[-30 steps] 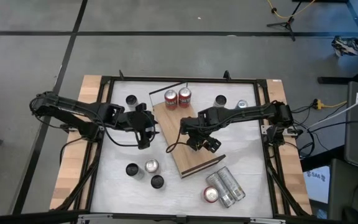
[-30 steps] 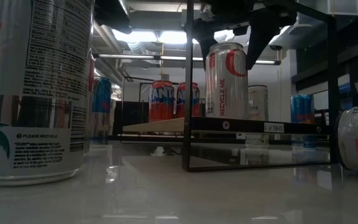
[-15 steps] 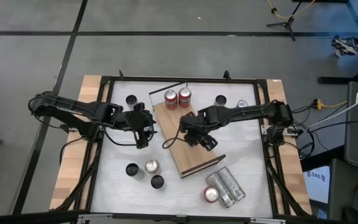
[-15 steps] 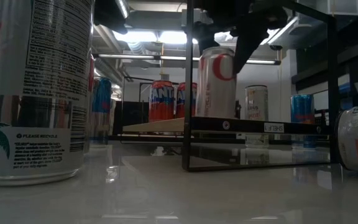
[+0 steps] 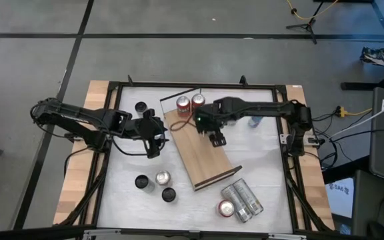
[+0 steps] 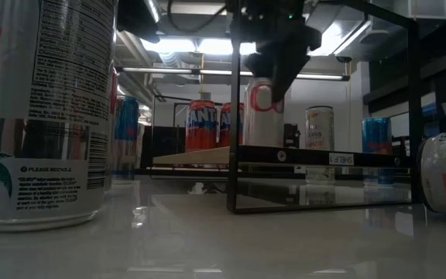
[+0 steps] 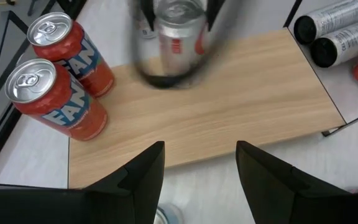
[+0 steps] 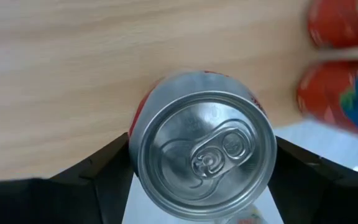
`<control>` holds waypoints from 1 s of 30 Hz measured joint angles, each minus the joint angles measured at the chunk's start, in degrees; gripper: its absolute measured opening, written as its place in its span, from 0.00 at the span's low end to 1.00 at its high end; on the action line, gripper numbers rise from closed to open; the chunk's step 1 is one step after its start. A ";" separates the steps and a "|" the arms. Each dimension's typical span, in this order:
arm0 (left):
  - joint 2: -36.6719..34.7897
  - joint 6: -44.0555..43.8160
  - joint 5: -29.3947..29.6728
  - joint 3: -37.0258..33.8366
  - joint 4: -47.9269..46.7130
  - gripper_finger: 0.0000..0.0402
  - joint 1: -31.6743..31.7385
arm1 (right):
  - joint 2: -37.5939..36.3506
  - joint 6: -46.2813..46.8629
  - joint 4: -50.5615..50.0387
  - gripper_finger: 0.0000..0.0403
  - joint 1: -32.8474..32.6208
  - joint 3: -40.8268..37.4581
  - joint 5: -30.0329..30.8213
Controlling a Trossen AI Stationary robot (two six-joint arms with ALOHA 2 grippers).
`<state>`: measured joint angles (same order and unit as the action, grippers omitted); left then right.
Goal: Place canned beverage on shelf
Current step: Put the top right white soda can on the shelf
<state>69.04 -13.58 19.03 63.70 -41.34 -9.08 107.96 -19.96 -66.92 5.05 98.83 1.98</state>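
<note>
The right claw [image 5: 213, 131] pinches a silver can [image 8: 202, 147] from above and has carried it along the shelf [image 5: 209, 160] toward the two red cans [image 5: 191, 104], now just beside them. Release looks near. The left claw [image 7: 199, 171] hangs spread beside the shelf.

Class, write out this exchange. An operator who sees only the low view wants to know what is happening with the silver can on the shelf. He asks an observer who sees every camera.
Operator: Is the silver can gripped?
Observer: Yes. In the right wrist view, the right gripper has a finger against each side of it.
Operator: Where is the other arm?
Observer: From above, the left gripper waits beside the shelf, over the white table. It is open and empty.
</note>
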 joint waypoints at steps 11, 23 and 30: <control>0.00 0.02 0.02 0.00 0.37 0.48 1.40 | 0.02 14.76 6.31 0.74 8.23 0.00 -4.52; 0.02 0.20 0.02 0.00 0.41 0.48 1.73 | 0.02 16.78 7.19 0.74 9.17 -0.02 -3.15; 0.02 0.20 0.00 0.00 1.18 0.48 1.73 | 0.02 17.13 7.32 0.74 9.23 -0.02 -0.35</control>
<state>69.06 -13.39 19.03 63.70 -40.16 -7.35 107.98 -2.83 -59.59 14.28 98.80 1.64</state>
